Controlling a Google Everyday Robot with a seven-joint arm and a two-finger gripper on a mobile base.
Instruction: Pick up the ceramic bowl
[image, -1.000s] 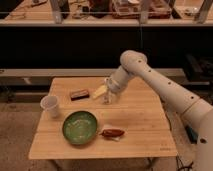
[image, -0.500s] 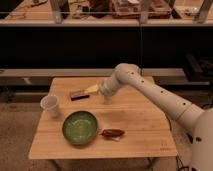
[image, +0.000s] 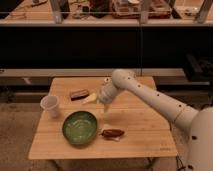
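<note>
- Background: dark shelving (image: 100, 45) runs behind the work area, with a cluttered counter along its top edge.
- Bench (image: 145, 135): pale wooden top, carrying every item listed below.
- My arm (image: 150, 97): white, entering from the right edge and reaching leftward over the rear half of the bench.
- Ceramic bowl (image: 80, 128): wide, shallow, green inside with a darker rim. It sits upright on the front-left part of the bench, with nothing gripping it.
- White cup (image: 50, 106): upright near the left edge, up and left of the bowl, apart from it.
- My claw (image: 97, 101): over the bench's middle, above and right of the bowl and clear of its rim. It is open.
- Dark brown block (image: 79, 94): lying flat toward the rear, just left of the claw.
- Reddish-brown item (image: 113, 133): lying just beside the bowl's right edge; its kind cannot be determined.
</note>
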